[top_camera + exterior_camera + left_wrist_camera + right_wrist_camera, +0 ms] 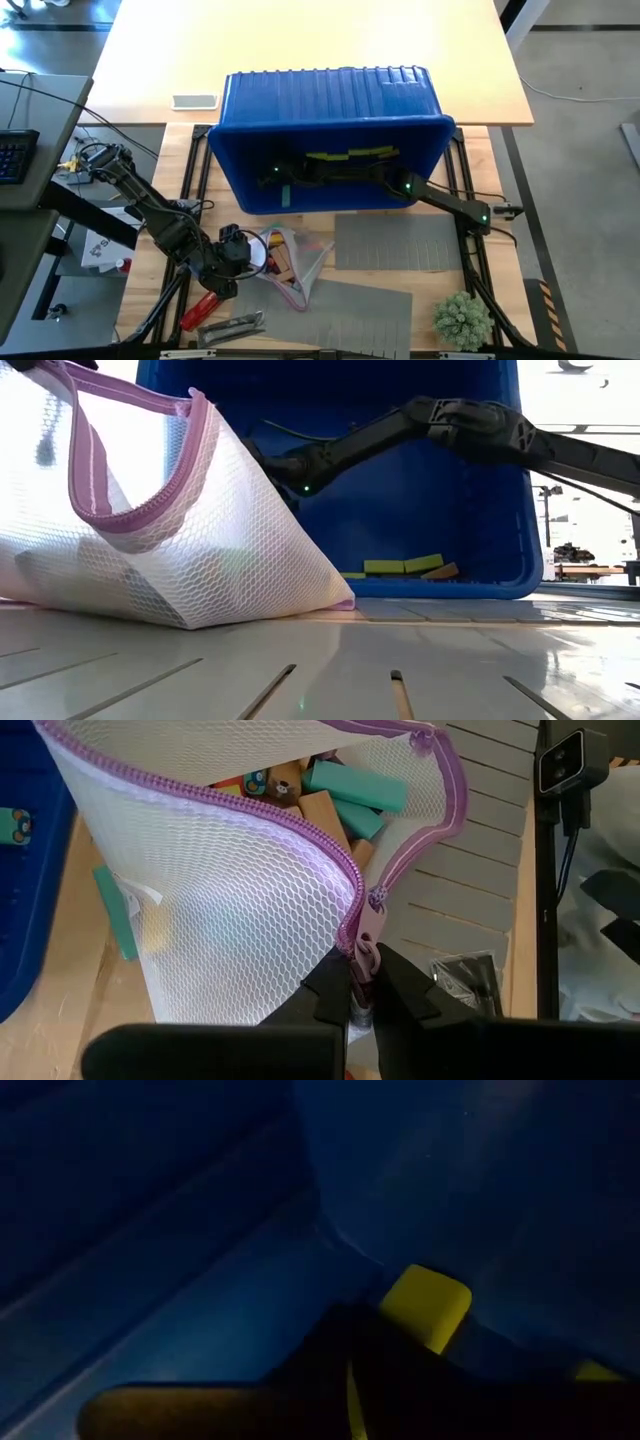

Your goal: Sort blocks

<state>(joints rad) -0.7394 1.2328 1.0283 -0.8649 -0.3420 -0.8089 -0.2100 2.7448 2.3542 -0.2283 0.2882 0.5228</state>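
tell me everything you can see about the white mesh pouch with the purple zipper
The mesh pouch is a soft white net bag edged with a purple zipper, unzipped and gaping. It sits on the table in front of the tipped blue bin, bulging and leaning. Inside lie teal blocks and tan blocks. The left end effector is shut on the zipper end, holding that corner.

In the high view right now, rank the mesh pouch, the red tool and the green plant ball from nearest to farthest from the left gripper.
From the left gripper:
1. Mesh pouch, right beside it, its zipper pinched.
2. Red tool, near the table's front edge.
3. Green plant ball, far across at the front right corner.
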